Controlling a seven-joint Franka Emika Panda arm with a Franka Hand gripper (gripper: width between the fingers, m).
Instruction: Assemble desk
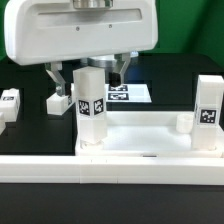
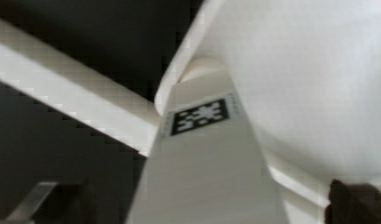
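On black table (image 1: 30, 135), white desk top (image 1: 150, 137)

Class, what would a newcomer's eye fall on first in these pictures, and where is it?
The big white tool hangs open around an upright tagged leg at the desk top's corner, on the exterior view's left side. A second upright leg stands at the exterior view's right edge.

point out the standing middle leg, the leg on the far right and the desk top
middle leg (image 1: 89, 108): exterior view, its tagged front face
far right leg (image 1: 208, 116): exterior view, its tag
desk top (image 1: 145, 141): exterior view, bare inner floor
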